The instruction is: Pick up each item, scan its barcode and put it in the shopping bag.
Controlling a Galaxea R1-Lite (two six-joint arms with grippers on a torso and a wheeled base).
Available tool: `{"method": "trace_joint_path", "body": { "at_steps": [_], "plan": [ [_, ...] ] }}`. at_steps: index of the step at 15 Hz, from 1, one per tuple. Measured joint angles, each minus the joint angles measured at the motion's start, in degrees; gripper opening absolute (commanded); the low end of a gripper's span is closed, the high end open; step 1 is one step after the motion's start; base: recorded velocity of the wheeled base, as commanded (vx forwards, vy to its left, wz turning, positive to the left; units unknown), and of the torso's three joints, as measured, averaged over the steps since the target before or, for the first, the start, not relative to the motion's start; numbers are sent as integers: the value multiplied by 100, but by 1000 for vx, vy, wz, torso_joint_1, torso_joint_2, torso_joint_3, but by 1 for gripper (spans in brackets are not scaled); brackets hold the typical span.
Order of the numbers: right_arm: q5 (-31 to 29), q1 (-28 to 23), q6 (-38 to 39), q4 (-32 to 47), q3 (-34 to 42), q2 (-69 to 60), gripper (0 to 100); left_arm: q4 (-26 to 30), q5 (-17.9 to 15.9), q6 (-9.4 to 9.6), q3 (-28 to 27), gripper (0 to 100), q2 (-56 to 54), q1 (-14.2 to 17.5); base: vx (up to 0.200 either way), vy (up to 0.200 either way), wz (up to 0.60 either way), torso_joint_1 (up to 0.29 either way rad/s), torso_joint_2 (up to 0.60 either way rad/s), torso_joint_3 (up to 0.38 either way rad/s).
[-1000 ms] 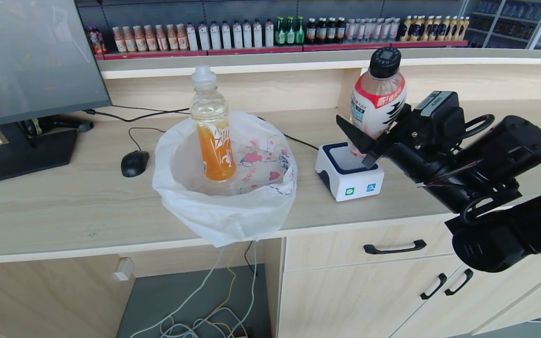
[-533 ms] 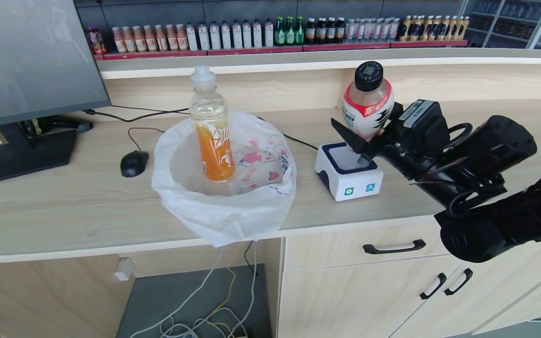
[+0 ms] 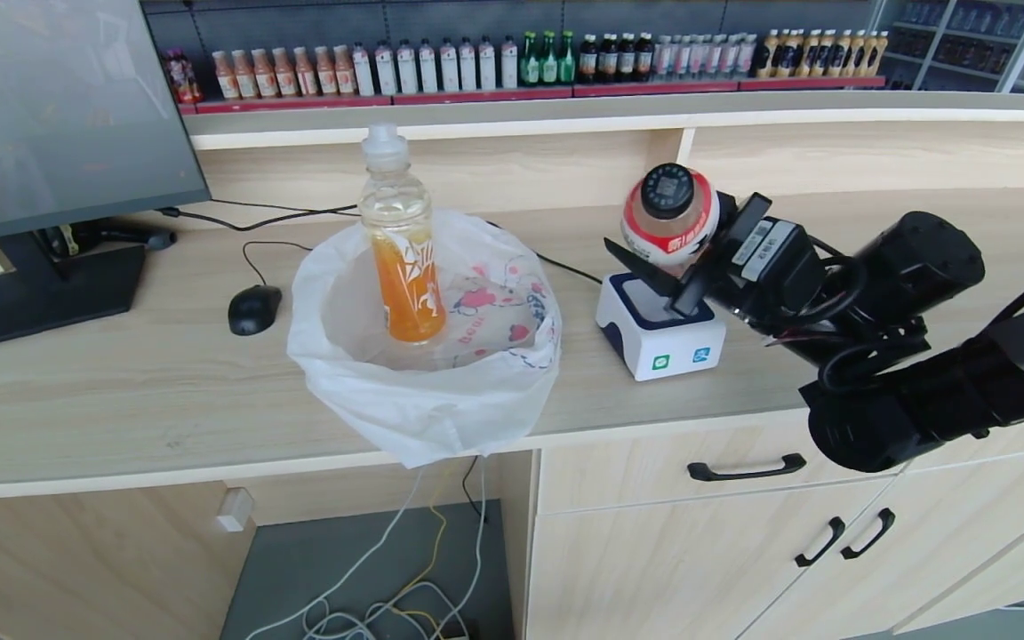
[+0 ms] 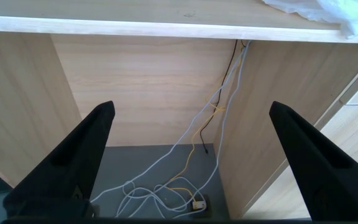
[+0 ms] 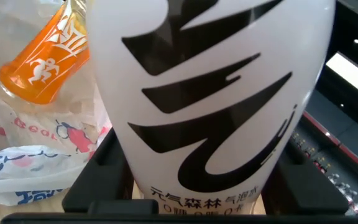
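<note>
White bottle (image 3: 656, 233) pinched in R pincer (image 3: 685, 240), tilted above scanner (image 3: 661, 342).

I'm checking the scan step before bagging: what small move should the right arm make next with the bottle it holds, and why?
Probably lower the white bottle slightly toward the scanner and pause there. The right gripper holds it tilted, cap toward the head camera, just above the scanner's top window, so the scan looks unfinished. The shopping bag, with the orange drink bottle in it, comes after.

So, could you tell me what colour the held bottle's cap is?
Black: the cap of the bottle, clearest in the head view.
</note>
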State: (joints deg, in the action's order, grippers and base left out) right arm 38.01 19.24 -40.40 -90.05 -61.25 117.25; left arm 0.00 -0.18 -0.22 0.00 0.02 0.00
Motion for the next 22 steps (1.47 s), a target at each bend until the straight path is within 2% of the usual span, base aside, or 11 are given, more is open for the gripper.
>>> {"method": "trace_joint_path", "body": {
  "at_steps": [2,9,22],
  "plan": [
    [369,-118,-145,11,-50,50,0,0,0,-2,0,100,0,0,0,0,0,0,0,0],
    [594,-188,-174,9,-112,91,0,0,0,-2,0,100,0,0,0,0,0,0,0,0],
    [602,-205,-233,13,-107,190,0,0,0,-2,0,100,0,0,0,0,0,0,0,0]
  ]
}}
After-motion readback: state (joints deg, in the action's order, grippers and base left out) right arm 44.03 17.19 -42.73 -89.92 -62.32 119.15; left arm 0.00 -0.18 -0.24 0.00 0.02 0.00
